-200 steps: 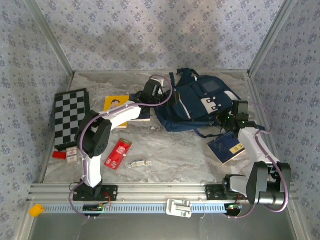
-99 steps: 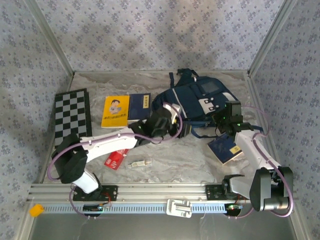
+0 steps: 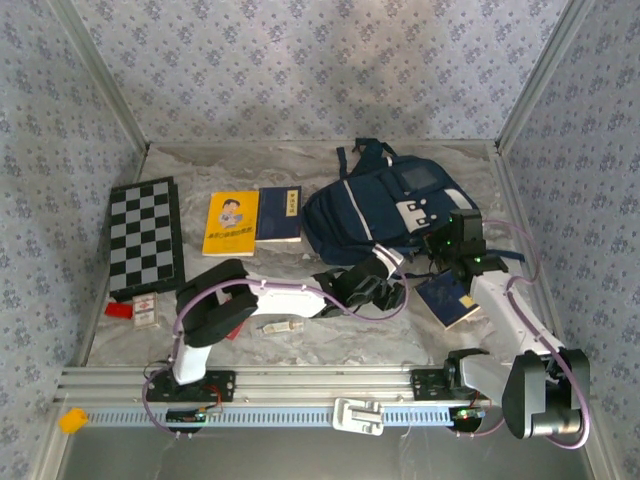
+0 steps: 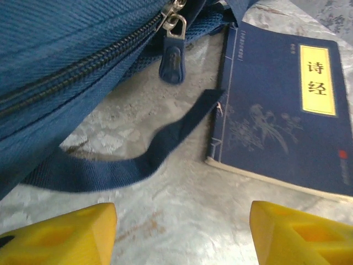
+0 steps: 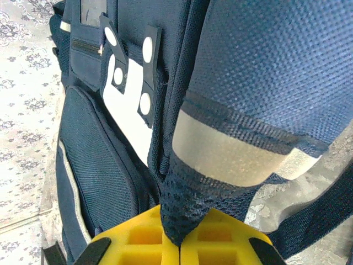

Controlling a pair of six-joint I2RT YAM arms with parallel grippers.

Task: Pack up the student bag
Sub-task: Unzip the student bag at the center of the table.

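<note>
Right fingers (image 5: 138,240) clamp student bag (image 5: 99,165); left fingers (image 4: 60,232) apart, empty

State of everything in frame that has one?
backpack, lying down, visible zipper stretch closed
left tool, open, holding nothing
right tool, shut on backpack fabric
blue book near left tool, closed, flat
yellow book, closed, flat
chessboard, lying flat
</note>
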